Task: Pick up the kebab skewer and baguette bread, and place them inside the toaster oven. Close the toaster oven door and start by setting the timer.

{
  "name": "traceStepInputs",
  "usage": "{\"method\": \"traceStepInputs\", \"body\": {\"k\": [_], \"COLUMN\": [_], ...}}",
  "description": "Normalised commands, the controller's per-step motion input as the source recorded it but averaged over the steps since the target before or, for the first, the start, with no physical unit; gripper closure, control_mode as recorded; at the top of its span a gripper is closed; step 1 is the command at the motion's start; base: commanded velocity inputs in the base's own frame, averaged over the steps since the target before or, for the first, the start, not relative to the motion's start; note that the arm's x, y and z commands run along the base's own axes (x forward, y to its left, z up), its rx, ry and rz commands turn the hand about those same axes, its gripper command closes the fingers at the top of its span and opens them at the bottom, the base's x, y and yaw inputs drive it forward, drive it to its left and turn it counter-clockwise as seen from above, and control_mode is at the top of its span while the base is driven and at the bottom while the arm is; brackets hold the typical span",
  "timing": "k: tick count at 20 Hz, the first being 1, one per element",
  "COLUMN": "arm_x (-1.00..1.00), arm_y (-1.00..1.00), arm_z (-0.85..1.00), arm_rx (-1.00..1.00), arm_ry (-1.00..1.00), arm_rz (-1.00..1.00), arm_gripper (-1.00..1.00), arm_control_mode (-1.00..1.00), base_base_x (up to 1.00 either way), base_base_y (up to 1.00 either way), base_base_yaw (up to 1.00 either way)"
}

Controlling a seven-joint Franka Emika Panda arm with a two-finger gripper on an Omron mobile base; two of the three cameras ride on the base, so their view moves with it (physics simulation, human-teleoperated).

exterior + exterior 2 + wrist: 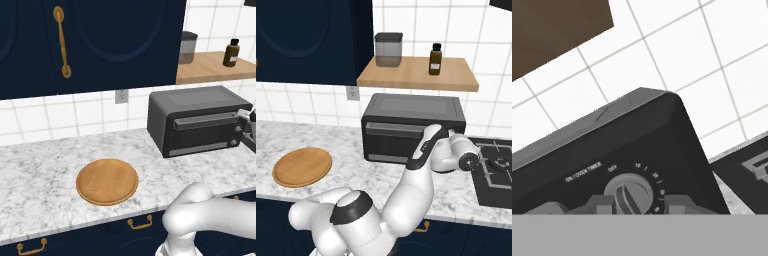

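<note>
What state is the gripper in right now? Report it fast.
Gripper: jaws sit either side of the timer knob on the toaster oven; whether they grip it cannot be told.

marble counter (40, 165) — wooden plate (107, 181), toaster oven (197, 120) on it.

Base cams share toaster oven (200, 120); hand cam close on dial (629, 194).

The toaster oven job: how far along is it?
The wooden plate lies bare and the toaster oven door is shut, so loading looks done, though the food itself isn't visible. The gripper straddles the timer knob; turning it remains.
</note>
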Motion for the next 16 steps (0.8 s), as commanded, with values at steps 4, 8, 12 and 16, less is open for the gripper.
{"method": "traceStepInputs", "body": {"k": [4,8,12,16], "arm_x": [0.00,0.00,0.00,0.00], "arm_y": [0.00,0.00,0.00,0.00], "arm_z": [0.00,0.00,0.00,-0.01], "arm_rx": [0.00,0.00,0.00,0.02], "arm_ry": [0.00,0.00,0.00,0.00], "arm_rz": [0.00,0.00,0.00,0.00], "arm_gripper": [1.00,1.00,1.00,1.00], "arm_control_mode": [-1.00,-1.00,-1.00,-1.00], "base_base_x": [0.00,0.00,0.00,0.00], "base_base_y": [0.00,0.00,0.00,0.00], "base_base_yaw": [0.00,0.00,0.00,0.00]}}
